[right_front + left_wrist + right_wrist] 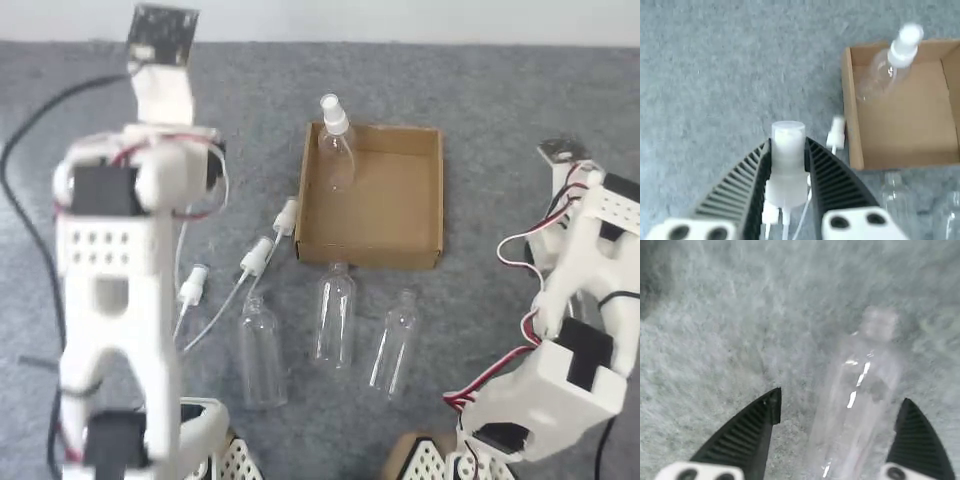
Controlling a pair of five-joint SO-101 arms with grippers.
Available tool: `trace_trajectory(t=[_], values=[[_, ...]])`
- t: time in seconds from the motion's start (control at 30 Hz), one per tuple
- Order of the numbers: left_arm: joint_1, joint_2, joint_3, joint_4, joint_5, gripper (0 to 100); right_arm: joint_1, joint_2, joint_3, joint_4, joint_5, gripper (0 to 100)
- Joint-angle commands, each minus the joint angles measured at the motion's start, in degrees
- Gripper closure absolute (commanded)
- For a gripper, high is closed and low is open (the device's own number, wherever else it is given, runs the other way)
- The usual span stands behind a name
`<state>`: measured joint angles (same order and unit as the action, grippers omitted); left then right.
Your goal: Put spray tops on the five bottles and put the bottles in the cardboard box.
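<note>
My left gripper (787,145) is shut on a white spray top (787,160), held over the grey carpet to the left of the cardboard box (852,115). One bottle with a spray top (337,150) leans inside the box (370,250). Three clear bottles without tops lie in front of the box: one on the left (262,350), one in the middle (335,315), one on the right (393,345). My right gripper (840,397) is open just above a clear bottle (860,400) that lies between its fingers on the carpet.
Loose spray tops with tubes lie left of the box, one by its corner (285,215), another (258,255) below it. The left arm's white body (120,280) stands tall at the left, and the right arm (570,360) sits at the right with red and white wires.
</note>
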<state>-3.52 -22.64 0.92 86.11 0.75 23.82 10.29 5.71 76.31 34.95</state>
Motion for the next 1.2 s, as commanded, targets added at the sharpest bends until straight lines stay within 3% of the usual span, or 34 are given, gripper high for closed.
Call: trace_trajectory(t=[0.0, 0.2, 0.47, 0.73, 0.97, 1.17], values=[[0.26, -10.90, 9.80, -2.81, 0.70, 96, -0.13, -3.21, -4.92, -0.31, 0.00, 64.5], [-0.18, -23.21, 27.65, -10.81, 0.35, 96, -0.22, -1.80, -6.33, -0.31, 3.16, 64.7], [-0.09, -27.34, 32.13, -11.78, 0.35, 96, 2.15, 10.33, -15.38, 0.75, 3.34, 65.3], [0.18, -27.34, 32.13, -11.87, 0.35, 96, 3.56, 17.36, -20.84, 2.15, 4.75, 79.0], [-0.18, -27.43, 32.31, -11.87, 0.35, 96, 2.95, 15.87, -22.95, 2.86, 4.66, 98.7], [-0.26, -27.87, 30.20, -11.78, 0.35, 96, -1.36, 5.93, -29.19, 10.95, 1.32, 99.2]])
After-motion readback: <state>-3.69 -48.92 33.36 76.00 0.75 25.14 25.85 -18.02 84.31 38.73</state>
